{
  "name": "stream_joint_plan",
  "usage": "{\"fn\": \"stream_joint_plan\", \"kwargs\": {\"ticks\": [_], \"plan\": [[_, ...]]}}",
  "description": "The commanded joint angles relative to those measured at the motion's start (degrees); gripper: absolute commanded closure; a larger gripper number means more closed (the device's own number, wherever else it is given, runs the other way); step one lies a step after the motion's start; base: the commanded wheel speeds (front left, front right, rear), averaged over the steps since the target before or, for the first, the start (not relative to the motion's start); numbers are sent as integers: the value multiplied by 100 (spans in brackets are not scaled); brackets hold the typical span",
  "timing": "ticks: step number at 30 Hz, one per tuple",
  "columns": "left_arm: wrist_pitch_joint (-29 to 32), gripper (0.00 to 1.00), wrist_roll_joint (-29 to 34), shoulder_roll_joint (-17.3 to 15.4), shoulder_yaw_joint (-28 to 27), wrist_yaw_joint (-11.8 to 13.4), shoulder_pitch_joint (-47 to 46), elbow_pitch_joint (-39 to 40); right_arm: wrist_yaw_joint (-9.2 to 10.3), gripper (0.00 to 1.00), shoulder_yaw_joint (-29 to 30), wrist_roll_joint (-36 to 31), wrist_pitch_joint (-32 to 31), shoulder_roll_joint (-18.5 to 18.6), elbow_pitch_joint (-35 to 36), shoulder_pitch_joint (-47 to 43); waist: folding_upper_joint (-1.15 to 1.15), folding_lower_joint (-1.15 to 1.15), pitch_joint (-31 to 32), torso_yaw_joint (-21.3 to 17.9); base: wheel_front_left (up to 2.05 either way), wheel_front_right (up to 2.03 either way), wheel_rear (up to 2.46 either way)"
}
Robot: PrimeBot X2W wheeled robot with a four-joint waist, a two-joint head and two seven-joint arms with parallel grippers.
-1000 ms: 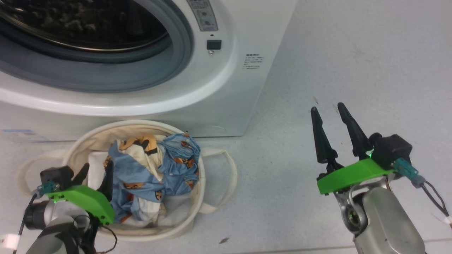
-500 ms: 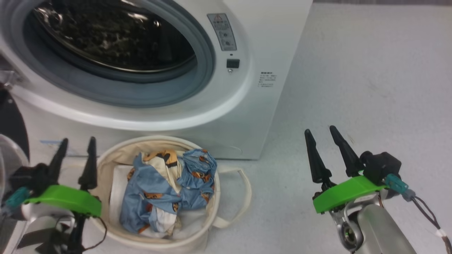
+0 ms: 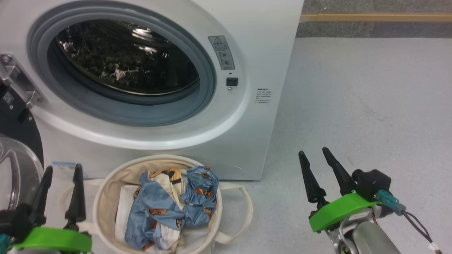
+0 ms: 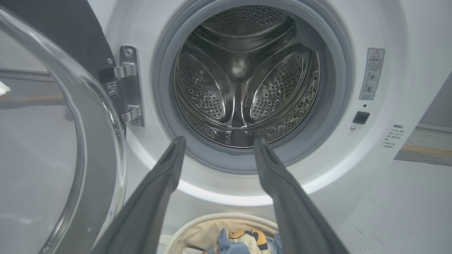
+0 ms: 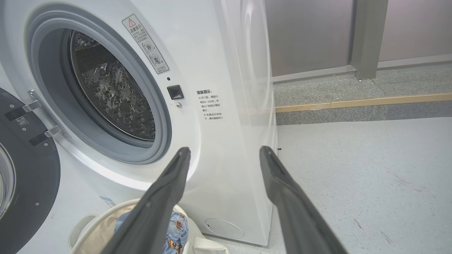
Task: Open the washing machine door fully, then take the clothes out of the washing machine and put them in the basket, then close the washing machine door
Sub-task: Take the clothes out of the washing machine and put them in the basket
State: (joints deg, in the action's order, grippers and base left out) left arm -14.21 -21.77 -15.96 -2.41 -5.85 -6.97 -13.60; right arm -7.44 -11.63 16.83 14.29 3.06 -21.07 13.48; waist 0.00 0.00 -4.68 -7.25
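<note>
At far left, the door (image 3: 19,134) stands swung open on its hinge (image 4: 130,86), its black rim and clear glass beside the machine's front. Just right of it, near the bottom edge of the head view, the left gripper (image 3: 63,168) hovers with its two fingers spread and nothing between them, tips pointing at the machine. Next comes the basket (image 3: 100,201), on the floor (image 3: 370,106) close in front of the machine; whether they touch I cannot tell. The clothes (image 3: 173,208) lie bundled inside it, blue and cream folds reaching up to its rim. Beyond the basket stands the machine (image 3: 261,53), its steel drum (image 3: 127,60) showing through the grey ring. Well to the right, the right gripper (image 3: 313,151) hangs over bare floor, fingers spread, pinching nothing.
</note>
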Motion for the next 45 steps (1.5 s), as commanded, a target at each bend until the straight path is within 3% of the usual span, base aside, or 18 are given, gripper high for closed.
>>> {"fn": "stream_joint_plan", "kwargs": {"ticks": [1, 13, 45], "plan": [[0, 0, 33, -209, -288, 81, -84, 264, -5, 0, -128, 37, 71, -18, 146, 56, 0, 0, 65, -35, 0, 0, 0], [448, 0, -136, -296, -444, 291, 464, 891, -5, 0, -89, 56, 71, -18, 152, 41, 0, 0, 173, -84, 0, 0, 0], [280, 0, -99, -485, -219, 251, 343, 383, -5, 0, -7, -5, 71, -18, 133, 6, 0, 0, 303, -119, 0, 0, 0]]}}
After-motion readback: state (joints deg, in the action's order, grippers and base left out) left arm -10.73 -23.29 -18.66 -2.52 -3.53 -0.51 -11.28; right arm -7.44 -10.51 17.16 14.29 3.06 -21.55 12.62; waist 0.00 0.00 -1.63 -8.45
